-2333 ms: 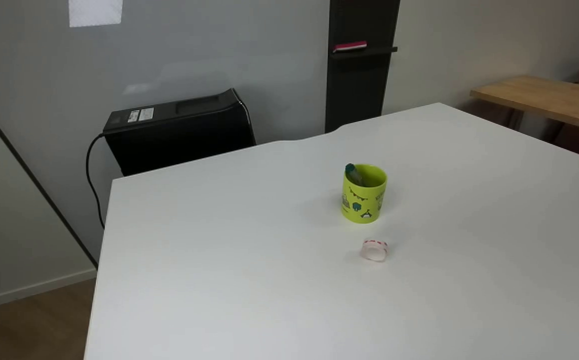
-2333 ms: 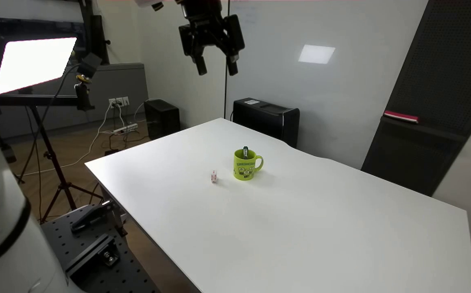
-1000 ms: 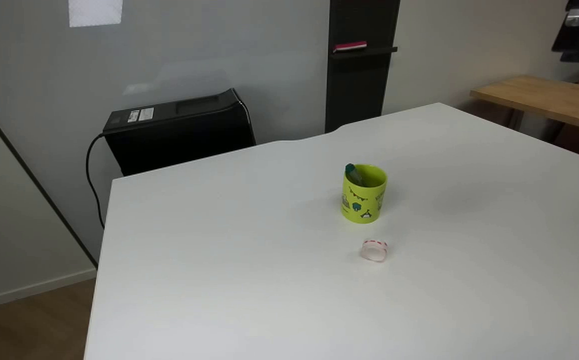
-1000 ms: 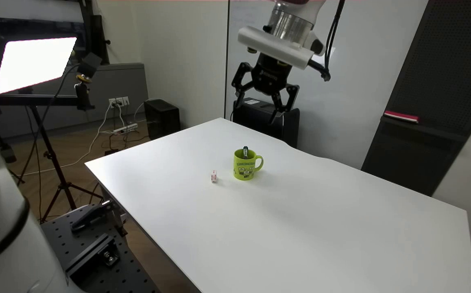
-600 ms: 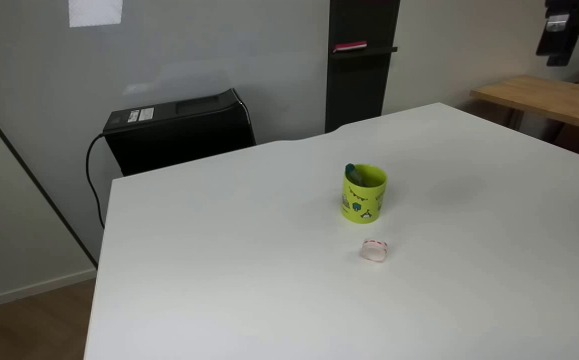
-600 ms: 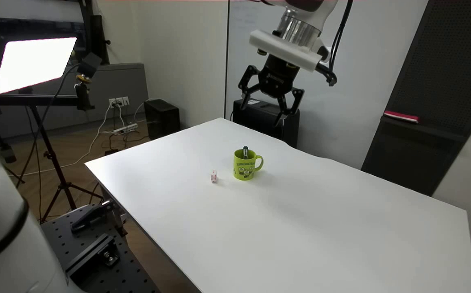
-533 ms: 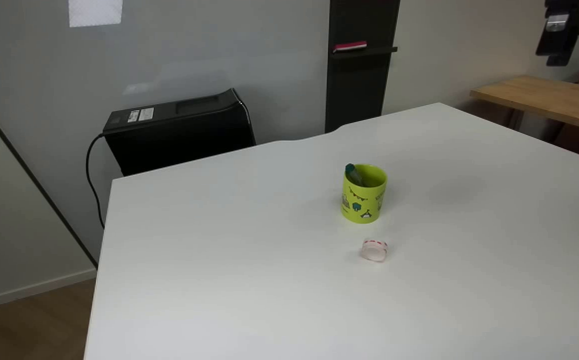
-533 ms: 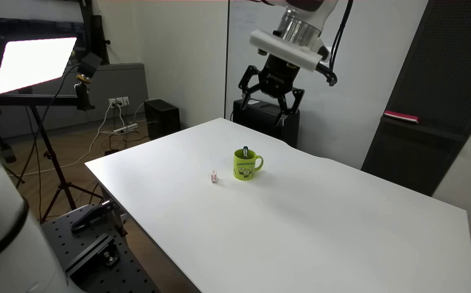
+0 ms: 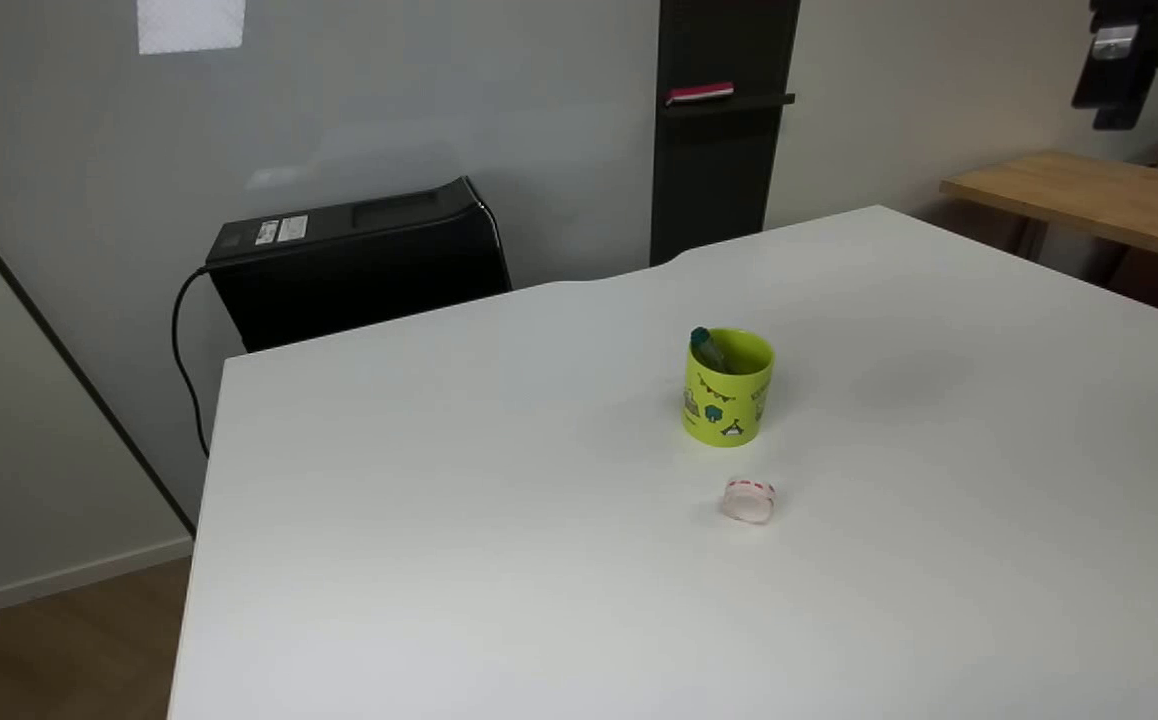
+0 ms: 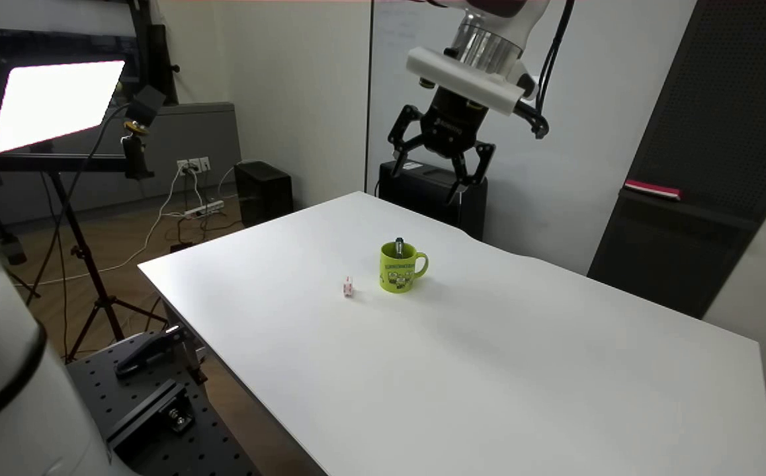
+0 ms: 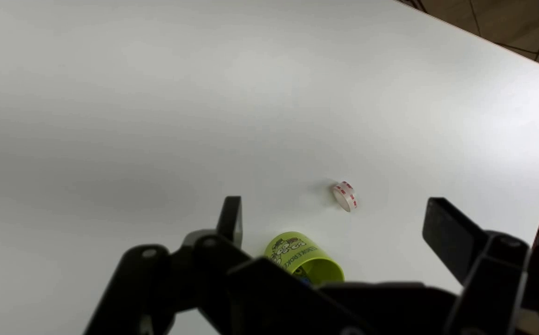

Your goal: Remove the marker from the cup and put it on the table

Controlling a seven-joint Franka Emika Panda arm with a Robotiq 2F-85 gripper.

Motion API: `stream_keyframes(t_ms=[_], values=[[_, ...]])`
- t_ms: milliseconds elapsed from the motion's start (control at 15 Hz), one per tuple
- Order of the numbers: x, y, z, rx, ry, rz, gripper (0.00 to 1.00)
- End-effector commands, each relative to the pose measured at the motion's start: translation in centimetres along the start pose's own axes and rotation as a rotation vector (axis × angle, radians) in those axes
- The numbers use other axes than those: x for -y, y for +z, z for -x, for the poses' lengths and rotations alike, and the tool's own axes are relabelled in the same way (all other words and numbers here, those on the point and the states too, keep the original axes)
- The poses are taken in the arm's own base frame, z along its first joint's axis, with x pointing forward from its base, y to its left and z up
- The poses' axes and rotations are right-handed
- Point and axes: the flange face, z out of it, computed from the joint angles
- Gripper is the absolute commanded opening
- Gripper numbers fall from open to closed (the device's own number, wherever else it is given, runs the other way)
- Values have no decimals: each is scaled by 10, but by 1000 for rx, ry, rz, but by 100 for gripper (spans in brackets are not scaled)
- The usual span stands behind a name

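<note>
None of the job looks done yet. The marker is in the cup, and the cup stands upright on the surface. In both exterior views the top of the marker pokes up a little past the rim, which should leave a bit to grab. The tool hangs up in the air, well apart from the cup. It is spread wide and holds nothing. In the wrist view the tool hides part of the cup, so the marker is hard to make out there. A ring with red marks is near the cup, not touching it.

All the big steps seem left. The tool must go down to the cup, pinch the marker near its top, lift it out, and lay it on the surface. Likely the step now is to line up over the cup.
</note>
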Motion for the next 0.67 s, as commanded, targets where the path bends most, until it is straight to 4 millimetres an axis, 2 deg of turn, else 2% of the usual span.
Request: stream_keyframes(t_ms=[0,200,600], values=[[0,0,0,1,0,0,100],[-8,5,-8,17,5,1,100],[-23,30,-34,93,-41,6,100]])
